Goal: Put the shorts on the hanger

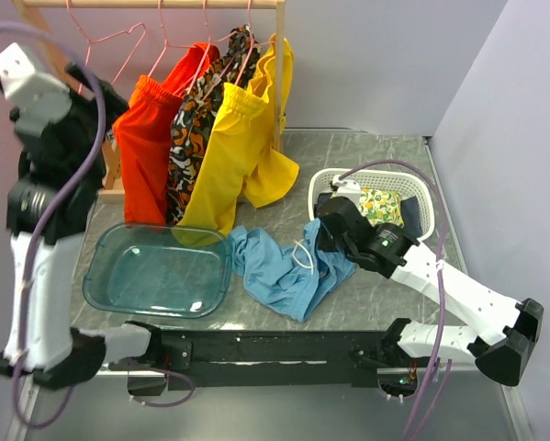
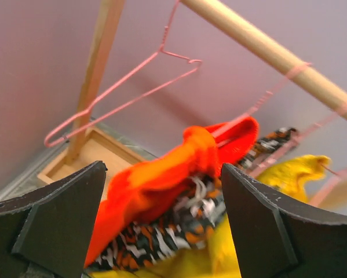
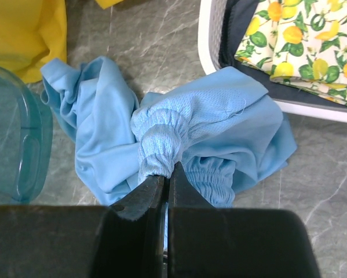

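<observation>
- Light sky-blue soft fabric shorts (image 1: 288, 271) (image 3: 161, 139): crumpled on the table, mid-way along the near edge, between the tray and the basket. A loop of white drawstring (image 1: 302, 258) lies on top.
- Right gripper (image 1: 323, 244) (image 3: 166, 174): raised above the table, holding up the side of the shorts nearest the basket. Its jaws are pressed together on a bunched fold of the elastic waistband.
- Thin pink wire hanger (image 2: 122, 81): bare, hooked on the rail at its left end, above the far-left corner of the table. It hangs just left of the garments already there.
- Left gripper (image 1: 100, 92) (image 2: 161, 174): raised high over the left edge, near the bare hanger. Its jaws are spread wide with nothing between them, and it touches neither the hanger nor the clothes.
- Light wooden clothes rail (image 1: 155, 4) (image 2: 266, 43): stands along the far edge, at the far-left corner.
- Orange-red shorts (image 1: 146, 138) (image 2: 179, 162), black-and-orange patterned garment (image 1: 196, 129) and yellow shorts (image 1: 238, 147): hang side by side on pink hangers, in that order from left to right.
- Clear teal plastic tray (image 1: 155, 228) (image 3: 17, 145): near the left edge, just left of the blue shorts.
- White slotted plastic basket (image 1: 421, 184) (image 3: 211, 35): at the right edge, holding a lemon-print cloth (image 1: 382, 204) (image 3: 300, 40) on dark fabric.
- Grey marbled table (image 1: 366, 147): bears all of the above.
</observation>
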Motion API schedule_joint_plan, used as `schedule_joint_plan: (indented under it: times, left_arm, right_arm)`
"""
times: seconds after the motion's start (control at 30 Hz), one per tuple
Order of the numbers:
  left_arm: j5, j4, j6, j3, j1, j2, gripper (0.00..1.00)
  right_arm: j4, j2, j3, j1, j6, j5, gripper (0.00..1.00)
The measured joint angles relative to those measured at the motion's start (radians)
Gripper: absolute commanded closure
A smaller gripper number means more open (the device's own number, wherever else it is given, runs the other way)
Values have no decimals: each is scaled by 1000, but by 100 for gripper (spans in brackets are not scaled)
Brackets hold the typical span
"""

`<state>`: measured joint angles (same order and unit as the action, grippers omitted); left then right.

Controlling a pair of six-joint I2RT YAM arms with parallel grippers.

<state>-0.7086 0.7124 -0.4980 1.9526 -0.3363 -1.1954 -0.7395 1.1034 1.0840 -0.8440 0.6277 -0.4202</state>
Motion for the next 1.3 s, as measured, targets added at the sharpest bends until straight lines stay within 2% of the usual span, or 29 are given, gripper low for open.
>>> schedule_joint_plan:
  times: [0.27, 0.43, 0.67, 1.03, 1.1, 1.13, 1.17, 1.3]
  left_arm:
    - [351, 64, 6, 162, 422, -271, 16]
    - [520, 50, 9, 165, 561, -363, 15]
    - [606, -8, 43, 145, 586, -401, 19]
    - [625, -50, 61, 146, 586, -533, 31]
    - [633, -50, 60, 145, 586, -555, 37]
    - [634, -50, 60, 143, 586, -563, 42]
    - [635, -53, 60, 136, 586, -564, 52]
    - [645, -74, 59, 95, 586, -552, 66]
  right_arm:
    - [28, 42, -2, 0, -24, 46, 100]
    - [47, 74, -2, 0, -39, 76, 100]
    - [71, 83, -2, 0, -50, 107, 100]
    - [98, 85, -12, 0, -54, 131, 100]
    - [98, 84, -13, 0, -54, 134, 100]
    - [100, 83, -13, 0, -55, 135, 100]
    - [101, 83, -13, 0, -57, 135, 100]
    - [105, 83, -14, 0, -58, 142, 100]
